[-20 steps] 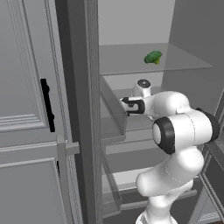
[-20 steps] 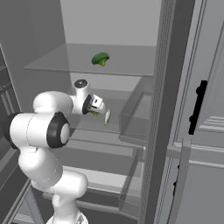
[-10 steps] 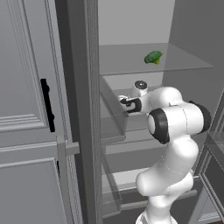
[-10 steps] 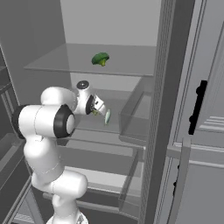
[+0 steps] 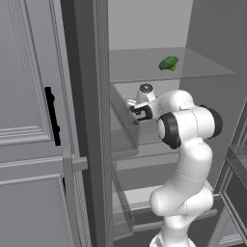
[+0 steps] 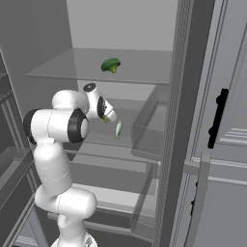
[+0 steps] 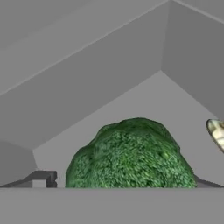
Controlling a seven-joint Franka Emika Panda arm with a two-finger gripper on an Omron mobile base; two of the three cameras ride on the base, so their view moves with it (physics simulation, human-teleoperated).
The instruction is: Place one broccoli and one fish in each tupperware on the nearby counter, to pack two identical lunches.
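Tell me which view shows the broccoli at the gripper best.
Hand view: that broccoli looms large between the open gripper's fingertips. In the left base view the arm hides it, in the right one only a small bit shows; both show the other floret on the upper shelf.

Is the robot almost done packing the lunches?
No, nothing looks packed yet. One broccoli sits on the top fridge shelf. The open gripper is reaching at a second broccoli on the shelf below, with a pale fish beside it. Left: grab it, then carry both broccoli and fish to the tupperware.
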